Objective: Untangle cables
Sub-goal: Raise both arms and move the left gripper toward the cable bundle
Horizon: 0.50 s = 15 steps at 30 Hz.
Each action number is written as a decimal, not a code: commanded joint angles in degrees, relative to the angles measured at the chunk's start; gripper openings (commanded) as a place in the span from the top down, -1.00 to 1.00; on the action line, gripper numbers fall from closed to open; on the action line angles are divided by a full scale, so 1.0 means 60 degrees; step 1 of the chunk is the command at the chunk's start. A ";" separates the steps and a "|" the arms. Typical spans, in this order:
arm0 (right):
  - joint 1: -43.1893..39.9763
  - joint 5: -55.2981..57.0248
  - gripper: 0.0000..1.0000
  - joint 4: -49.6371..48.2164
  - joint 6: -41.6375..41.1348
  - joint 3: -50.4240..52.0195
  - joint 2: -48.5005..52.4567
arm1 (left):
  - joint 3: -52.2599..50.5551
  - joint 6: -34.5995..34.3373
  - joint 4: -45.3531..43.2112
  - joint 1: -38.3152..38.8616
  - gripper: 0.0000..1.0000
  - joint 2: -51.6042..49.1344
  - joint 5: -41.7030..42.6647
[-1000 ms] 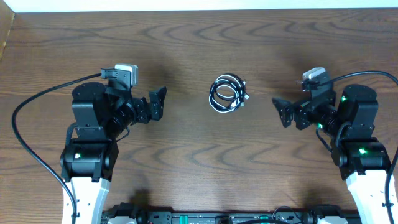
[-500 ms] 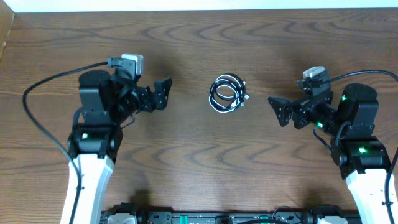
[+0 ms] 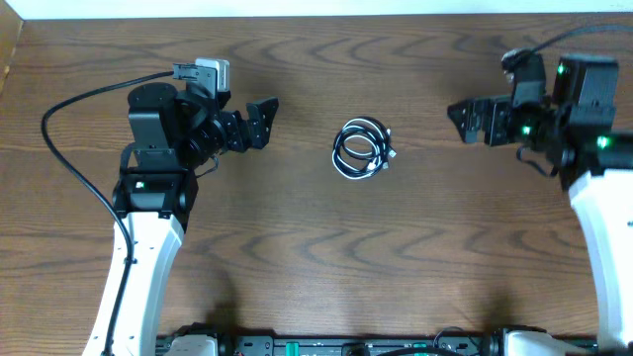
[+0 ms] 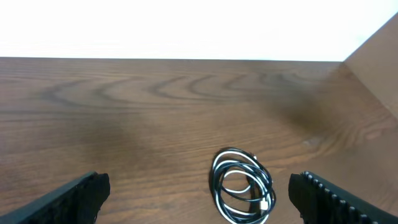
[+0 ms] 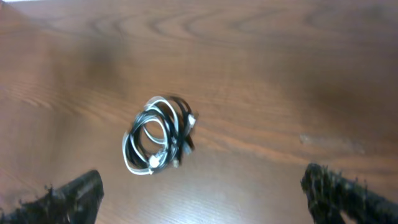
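Observation:
The cables [image 3: 363, 149] lie in one small coiled bundle of black and white cords in the middle of the wooden table. The bundle also shows in the left wrist view [image 4: 242, 186] and, blurred, in the right wrist view [image 5: 159, 142]. My left gripper [image 3: 262, 122] is open and empty, to the left of the bundle and pointing at it. My right gripper [image 3: 467, 120] is open and empty, to the right of the bundle and a little farther back. Neither gripper touches the cables.
A wooden table [image 3: 316, 257] with a white wall strip along its far edge. A thick black wire [image 3: 74, 119] loops from the left arm over the table's left side.
My right arm has risen and moved back, away from the table's front. My left gripper has moved a little toward the back of the table. The cables have not moved.

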State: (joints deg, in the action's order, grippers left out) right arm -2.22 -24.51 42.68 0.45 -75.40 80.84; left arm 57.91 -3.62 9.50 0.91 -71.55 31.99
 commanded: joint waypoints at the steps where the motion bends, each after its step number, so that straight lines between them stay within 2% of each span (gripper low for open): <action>1: -0.0302 0.0208 -0.99 0.0656 0.0004 -0.0834 0.0860 | 0.0226 0.0229 -0.0007 -0.0029 -0.96 -0.0382 0.0685; 5: -0.0495 0.0798 -0.98 0.1089 -0.0018 -0.0918 0.1501 | 0.0226 0.0270 -0.0076 0.0022 -0.96 -0.0954 0.0816; 8: -0.0565 0.1810 -0.99 0.1319 -0.0645 -0.0914 0.1916 | 0.0226 0.0270 -0.0404 0.0346 -0.96 -0.1657 0.0816; 15: -0.0565 0.1851 -0.98 0.1315 -0.0488 -0.0918 0.2248 | 0.0226 0.0270 -0.1515 0.1723 -0.96 -0.3009 0.0809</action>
State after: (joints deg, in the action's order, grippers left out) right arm -5.45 -14.92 50.41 -1.61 -79.88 93.62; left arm 57.91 -2.76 2.92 7.66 -86.52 35.90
